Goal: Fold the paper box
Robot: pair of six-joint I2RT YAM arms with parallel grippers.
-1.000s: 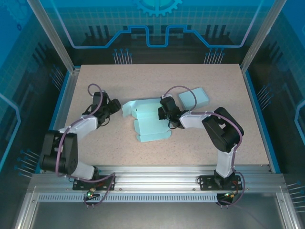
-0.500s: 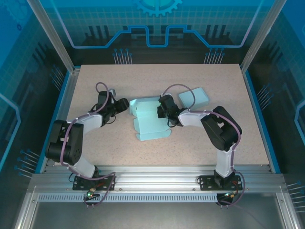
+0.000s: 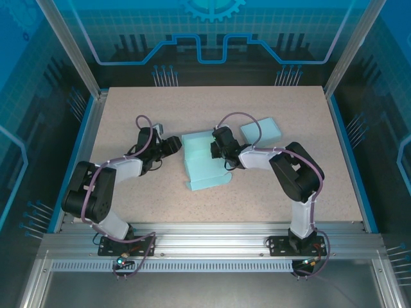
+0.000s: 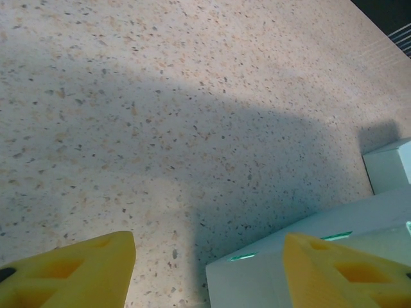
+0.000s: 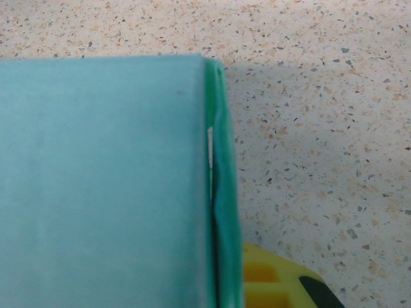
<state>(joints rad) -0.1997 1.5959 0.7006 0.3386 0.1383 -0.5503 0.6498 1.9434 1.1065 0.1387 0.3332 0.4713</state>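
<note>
Top external view: the paper box (image 3: 204, 168) lies in the middle of the table (image 3: 280, 201), a pale teal blank partly raised, with one panel standing at its far end. The right gripper (image 3: 217, 151) sits on that far right part, shut tight, and by the look of it pinched on a panel. The left gripper (image 3: 173, 144) comes in from the left, just beside the box's left wall. A second box (image 3: 261, 131), already closed up, rests near the far right, apart from the work.

Left wrist view: the left gripper's yellow fingertips (image 4: 70, 273) stand well apart, nothing between them but tabletop and the near corner of the paper box (image 4: 359, 218). One fingertip overlaps the box's white wall; the other hangs over bare table.

Right wrist view: a broad teal panel of the paper box (image 5: 103, 179) is right up against the lens, its doubled edge running down the middle, one yellow fingertip (image 5: 266, 282) peeking out below it.

The stock looks like thin, light card: it should crease easily along the scored lines, slide freely on the smooth table, and crumple under a hard squeeze. The safest hold is likely on a flap edge near a fold line, one side pinned while the other bends.
</note>
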